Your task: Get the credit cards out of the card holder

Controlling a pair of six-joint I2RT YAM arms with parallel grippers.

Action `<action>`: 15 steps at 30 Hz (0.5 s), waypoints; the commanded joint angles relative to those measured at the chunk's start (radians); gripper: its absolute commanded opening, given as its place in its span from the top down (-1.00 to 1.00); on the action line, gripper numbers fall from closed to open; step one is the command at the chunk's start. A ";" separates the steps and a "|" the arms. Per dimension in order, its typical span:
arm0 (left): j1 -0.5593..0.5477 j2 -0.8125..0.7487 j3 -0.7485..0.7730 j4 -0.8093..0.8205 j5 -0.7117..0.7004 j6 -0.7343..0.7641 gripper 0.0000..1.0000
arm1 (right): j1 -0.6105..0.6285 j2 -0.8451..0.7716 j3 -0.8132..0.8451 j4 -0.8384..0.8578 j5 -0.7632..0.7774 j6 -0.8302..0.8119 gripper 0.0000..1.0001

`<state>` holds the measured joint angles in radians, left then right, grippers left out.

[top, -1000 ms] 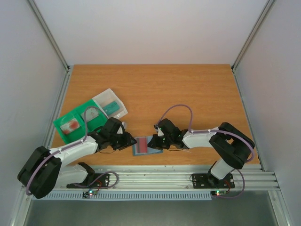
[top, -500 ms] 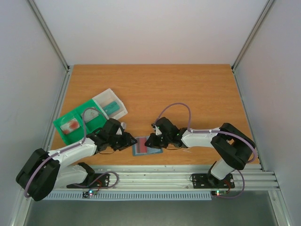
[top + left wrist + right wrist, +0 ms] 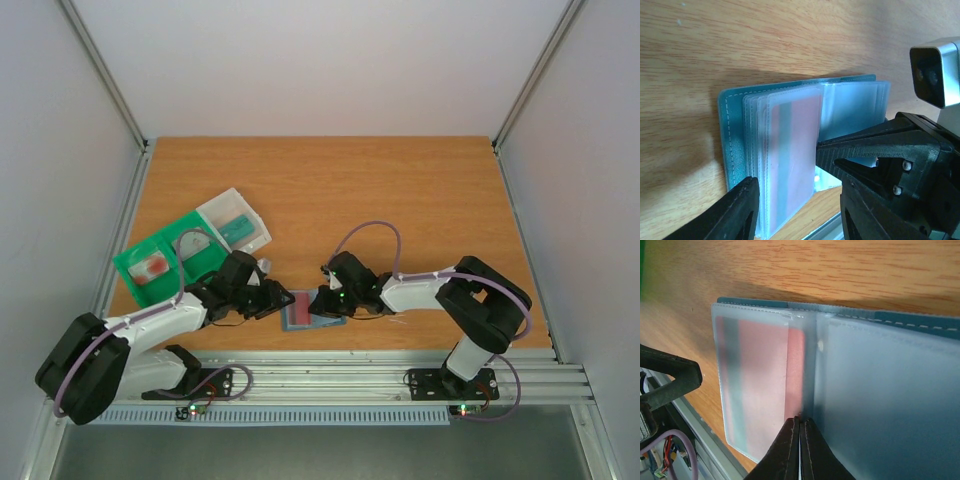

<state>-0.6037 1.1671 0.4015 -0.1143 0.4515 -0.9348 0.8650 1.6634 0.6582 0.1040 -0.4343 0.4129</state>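
Note:
The slate-blue card holder [image 3: 303, 311] lies open near the table's front edge, its clear sleeves fanned out [image 3: 770, 150]. A reddish-pink credit card [image 3: 796, 134] sits in the top left sleeve, and a bare strip of it [image 3: 796, 375] sticks out beside the fold. My right gripper [image 3: 800, 421] is shut, its tips pressing on that strip's near end; its fingers [image 3: 855, 147] reach in from the right. My left gripper [image 3: 800, 210] is open, straddling the near end of the left leaf without touching it. Any other cards are hidden.
A green tray with a clear box [image 3: 190, 245] stands behind the left arm. The aluminium rail [image 3: 400, 375] runs just in front of the holder. The right wrist camera block [image 3: 935, 70] hangs close above the holder's right leaf.
My right gripper has hardly moved, still at the holder, by the fold. The left arm has hardly moved, its jaws a little wider.

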 commanded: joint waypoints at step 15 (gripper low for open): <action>-0.005 0.028 -0.038 0.149 0.036 -0.021 0.08 | 0.009 0.004 -0.037 0.038 0.019 0.037 0.89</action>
<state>-0.6037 1.1995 0.3813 -0.0422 0.4728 -0.9447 0.8650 1.6688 0.6365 0.1562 -0.4347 0.4332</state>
